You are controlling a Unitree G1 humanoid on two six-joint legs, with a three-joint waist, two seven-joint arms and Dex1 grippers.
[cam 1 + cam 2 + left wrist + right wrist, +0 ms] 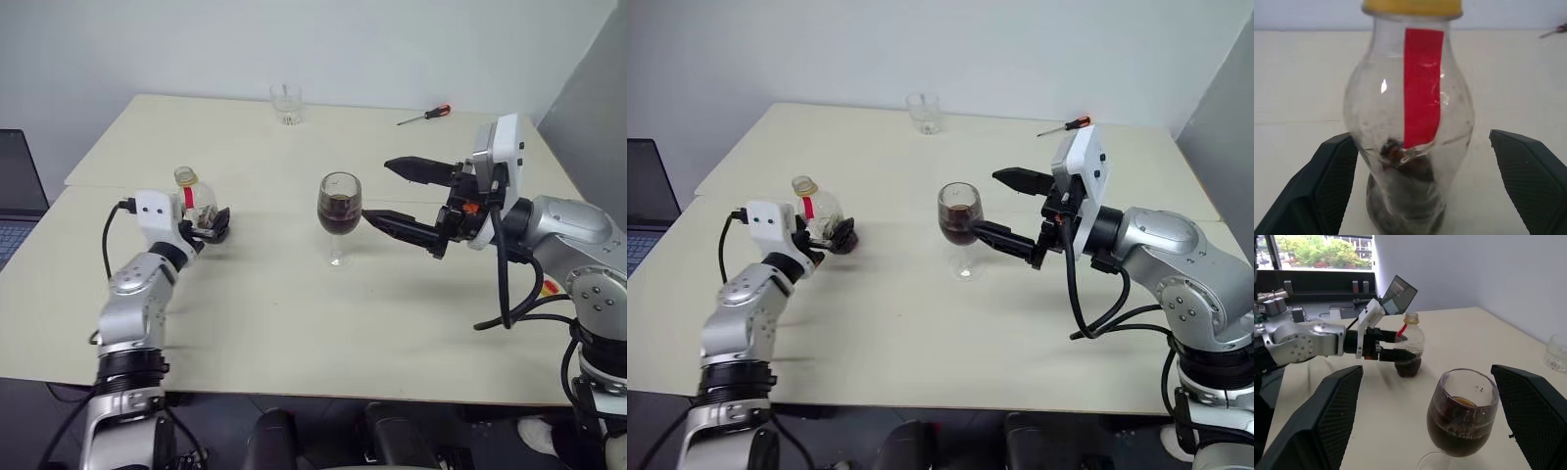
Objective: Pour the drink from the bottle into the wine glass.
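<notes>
We read the pour as done: the glass [339, 209] stands upright mid-table, bowl roughly half full of dark drink [1458, 431], while the bottle [196, 204] is back on the table at the left, upright, w/ just a dark remnant at its bottom.

Left gripper [215, 225]: released. In its wrist view the two fingers [1327, 186] stand wide on either side of the bottle's lower body; one sits close against the wall, the other is clearly apart from it. So nothing is grasped. The bottle's long axis is vertical, red tag facing the wrist cam, yellowish neck on top. The bottle lies straight ahead of this gripper, between the fingers, so we judge a straight pull-back toward the near-left edge would clear it w/o tipping; any sideways drift risks nudging it.

Right gripper [394, 194]: also released, fingers spread wide, pointing left at the glass. The lower finger's tip is at the bowl's right side, touching or just short of it — we can't tell which. In its wrist view the bowl sits between the fingers, not clamped. It's the nearer arm to the glass; the left is nearer the bottle.

Far side: a tumbler [286, 104] and a screwdriver [425, 115], both well apart from the action.
</notes>
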